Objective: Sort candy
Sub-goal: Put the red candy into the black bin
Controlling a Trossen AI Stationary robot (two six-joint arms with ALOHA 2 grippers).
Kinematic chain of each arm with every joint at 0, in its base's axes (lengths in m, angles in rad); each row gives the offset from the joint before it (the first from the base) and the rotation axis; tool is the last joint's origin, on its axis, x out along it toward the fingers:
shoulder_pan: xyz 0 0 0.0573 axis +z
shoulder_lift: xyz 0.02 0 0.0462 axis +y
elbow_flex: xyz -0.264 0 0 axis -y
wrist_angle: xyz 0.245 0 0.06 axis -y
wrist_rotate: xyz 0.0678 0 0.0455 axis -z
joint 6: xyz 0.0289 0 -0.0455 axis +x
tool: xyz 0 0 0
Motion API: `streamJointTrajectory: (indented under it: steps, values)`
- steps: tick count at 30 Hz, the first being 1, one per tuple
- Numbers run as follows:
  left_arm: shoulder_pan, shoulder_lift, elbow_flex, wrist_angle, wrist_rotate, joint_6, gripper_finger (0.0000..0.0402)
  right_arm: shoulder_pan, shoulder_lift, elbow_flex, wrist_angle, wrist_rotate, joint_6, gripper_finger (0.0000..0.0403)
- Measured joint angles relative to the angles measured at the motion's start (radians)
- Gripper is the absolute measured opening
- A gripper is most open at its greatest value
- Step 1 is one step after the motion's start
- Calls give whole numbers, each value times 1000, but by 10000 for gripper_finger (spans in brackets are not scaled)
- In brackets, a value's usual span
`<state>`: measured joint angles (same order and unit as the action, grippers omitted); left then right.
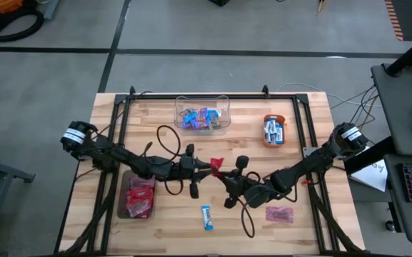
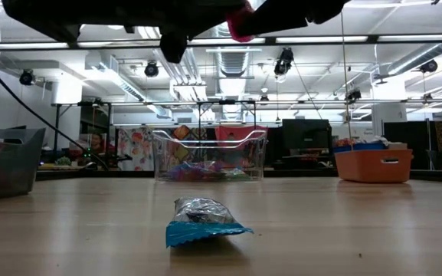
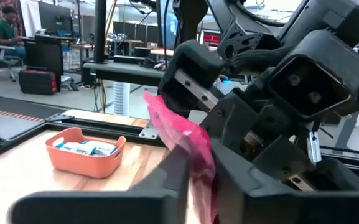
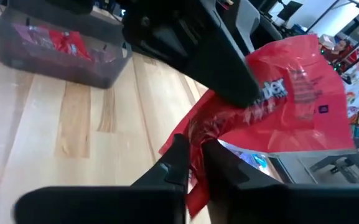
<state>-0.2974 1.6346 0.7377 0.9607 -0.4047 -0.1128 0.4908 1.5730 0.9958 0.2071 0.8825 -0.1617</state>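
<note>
Above the middle of the wooden surface (image 1: 263,214), a red shiny wrapped candy packet (image 1: 216,165) hangs between the two arms: the left end effector (image 1: 204,168) and the right end effector (image 1: 222,173) each pinch one end of it, clear of the boards. The risk, as I judge it, lies in this shared hold: if both pull apart the thin wrapper could tear, and if one lets go before the other's grip is firm the packet could drop onto the boards. A blue-and-white wrapped candy (image 1: 206,217) and a pink wrapped candy (image 1: 280,214) lie loose near the front edge. The overhead and table-level views both show the dark bin of red candies (image 1: 138,195), the clear plastic box (image 1: 202,116) and the small orange bowl (image 1: 274,130) together. Both wrist views show the fingers (image 4: 176,163) closed on the crumpled red foil, while the table-level view shows the packet lifted high.
</note>
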Motion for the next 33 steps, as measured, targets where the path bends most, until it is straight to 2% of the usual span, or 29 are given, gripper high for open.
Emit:
streamJointTrajectory:
  steps: [2, 8, 12, 16, 19, 21, 25, 27, 30, 33]
  values:
    - [0, 1, 6, -2, 2, 7, 13, 0, 0, 0, 5, 0, 14, 40]
    - [0, -24, 7, -34, 3, 26, 10, -1, -1, 0, 7, 10, 86, 126]
    - [0, -77, 11, -183, 1, 18, 5, -1, -14, 1, -13, 10, 125, 170]
    - [-3, -150, 52, -424, -36, -6, 5, -1, -27, 2, -45, 10, 169, 194]
    - [-10, -216, 133, -770, -39, -76, 5, -1, -34, 2, -63, 10, 180, 203]
    - [-22, -251, 222, -1077, -38, -173, 5, -1, -34, 2, -70, 10, 196, 204]
    - [-65, -260, 417, -1704, -27, -493, 5, -1, -34, 2, -84, 9, 215, 205]
    - [-101, -247, 490, -1963, -17, -661, 5, -1, -34, 2, -94, 9, 224, 205]
    - [-171, -238, 535, -2253, 49, -890, 5, -1, -34, 2, -107, 8, 250, 206]
    - [-242, -236, 524, -2357, 122, -1033, 5, -1, -34, 2, -119, 8, 269, 205]
